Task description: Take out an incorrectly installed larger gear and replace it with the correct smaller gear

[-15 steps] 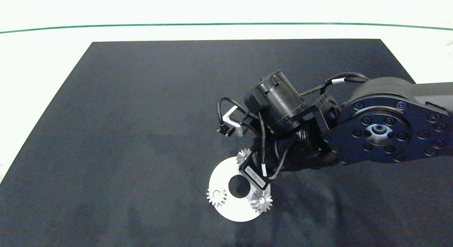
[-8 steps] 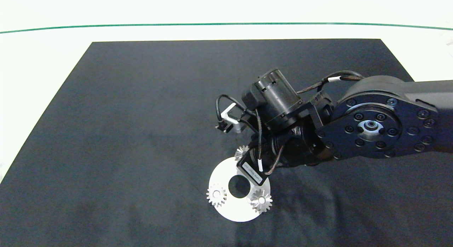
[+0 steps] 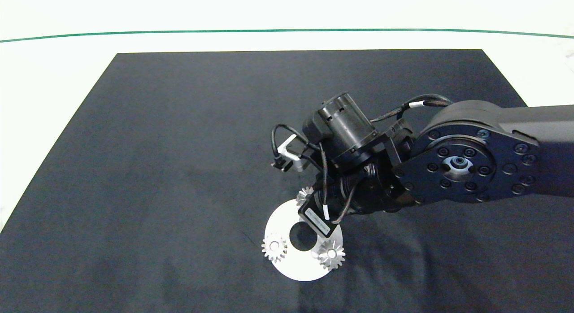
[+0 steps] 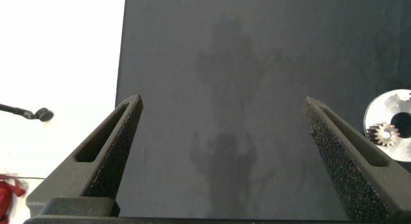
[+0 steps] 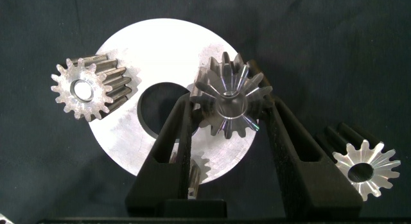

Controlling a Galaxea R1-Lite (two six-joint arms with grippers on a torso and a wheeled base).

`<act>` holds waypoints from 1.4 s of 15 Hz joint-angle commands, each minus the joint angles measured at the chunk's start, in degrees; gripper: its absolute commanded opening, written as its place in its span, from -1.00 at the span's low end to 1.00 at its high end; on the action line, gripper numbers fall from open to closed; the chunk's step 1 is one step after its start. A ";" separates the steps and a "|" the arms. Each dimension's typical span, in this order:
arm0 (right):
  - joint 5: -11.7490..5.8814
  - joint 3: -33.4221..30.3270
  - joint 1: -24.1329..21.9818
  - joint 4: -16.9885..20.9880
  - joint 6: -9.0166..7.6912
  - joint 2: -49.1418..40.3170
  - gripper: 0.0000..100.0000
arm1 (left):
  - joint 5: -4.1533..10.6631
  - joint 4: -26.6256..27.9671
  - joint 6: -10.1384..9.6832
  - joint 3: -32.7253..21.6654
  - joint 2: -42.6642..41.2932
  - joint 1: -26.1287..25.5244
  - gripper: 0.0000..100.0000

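Right gripper [image 5: 228,101]: clenched on the smaller gear [image 5: 228,95], one grey finger pressed to each flank of its toothed rim.

Smaller gear: caught between those fingers above the rim of the white disc [image 5: 128,160], cone face and centre bore turned toward the wrist camera. Whether it sits on the disc or hangs clear of it cannot be told.

Larger gear [image 5: 367,163]: lying flat on the dark mat [image 3: 179,147], off the disc and just beside the outer side of one finger. The right arm hides it from the head camera.

White disc: flat on the mat, its round centre hole [image 5: 160,115] open next to the gripped gear.

Second disc gear [image 5: 90,89]: a straight-toothed silver gear standing at the disc's rim, across the hole from the gripper.

Third disc gear [image 3: 332,254]: pointed teeth, sitting at the disc's rim on the side toward the right arm. From the right wrist only a sliver shows between the fingers.

Right arm [image 3: 457,165]: reaching in from the right edge, wrist bent down over the disc.

Left gripper [image 4: 221,101]: released, fingers spread wide, hovering over bare mat near its border with the white table [image 3: 54,57], well apart from the disc.
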 commanded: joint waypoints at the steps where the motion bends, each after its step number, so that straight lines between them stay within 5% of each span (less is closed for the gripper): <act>1: -0.08 -0.12 0.01 0.18 -0.07 0.27 -0.50 | 0.04 0.27 -0.01 -0.03 -0.02 -0.01 1.00; 20: -0.43 0.23 0.19 0.26 0.01 0.44 -0.50 | 0.04 0.27 -0.01 -0.03 -0.02 -0.01 1.00; 21: -0.43 0.40 0.19 0.26 0.01 0.44 1.00 | 0.04 0.27 -0.01 -0.03 -0.02 -0.01 1.00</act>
